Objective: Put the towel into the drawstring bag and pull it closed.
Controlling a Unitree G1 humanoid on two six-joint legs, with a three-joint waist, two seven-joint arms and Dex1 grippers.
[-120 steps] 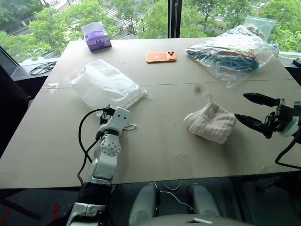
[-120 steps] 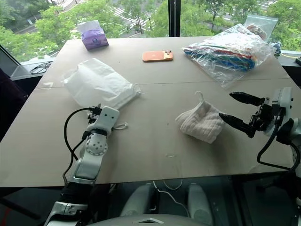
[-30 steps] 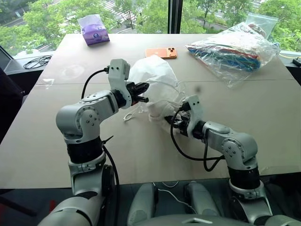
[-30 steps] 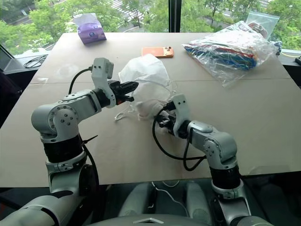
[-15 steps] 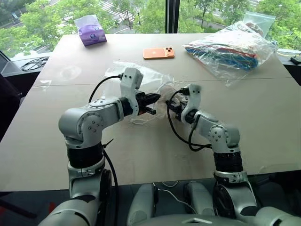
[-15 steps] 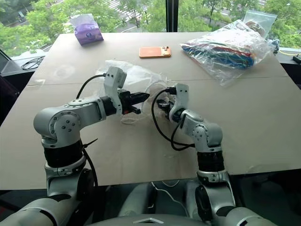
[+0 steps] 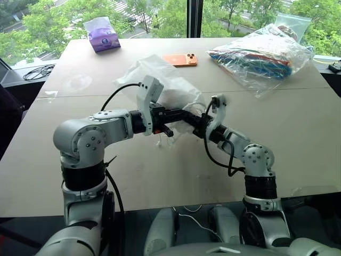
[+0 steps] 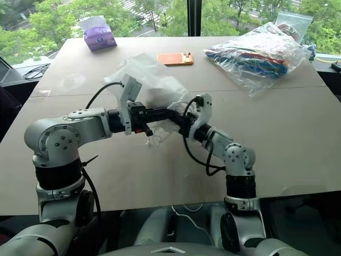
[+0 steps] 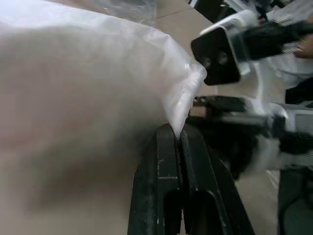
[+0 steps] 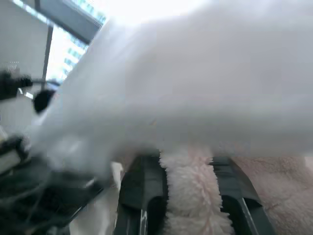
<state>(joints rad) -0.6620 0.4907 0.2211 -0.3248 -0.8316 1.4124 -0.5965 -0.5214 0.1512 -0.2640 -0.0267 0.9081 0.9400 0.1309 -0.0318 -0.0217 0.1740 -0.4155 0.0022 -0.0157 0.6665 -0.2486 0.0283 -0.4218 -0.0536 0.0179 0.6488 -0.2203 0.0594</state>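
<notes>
The translucent white drawstring bag [image 7: 160, 80] billows up over the middle of the table. My left gripper [image 7: 187, 119] reaches across from the left and is shut on a fold of the bag's edge [image 9: 183, 98]; its fingers [image 9: 168, 161] are pressed together. My right gripper [image 7: 199, 127] meets it from the right, close to its tips. In the right wrist view that gripper [image 10: 188, 164] is shut on the fluffy off-white towel [image 10: 193, 196], with the bag's film [image 10: 195, 88] draped over it. From the head views the towel is hidden by the bag and the arms.
At the far left of the table lies a purple tissue pack [image 7: 102, 33]. An orange phone [image 7: 180, 60] lies behind the bag. A big clear plastic bag with colourful contents [image 7: 261, 56] sits far right. A black cable [image 7: 37, 70] lies off the table's left edge.
The bag has puffed up higher above the table. My left gripper has stretched further right and now meets the right gripper. The right wrist has rolled.
</notes>
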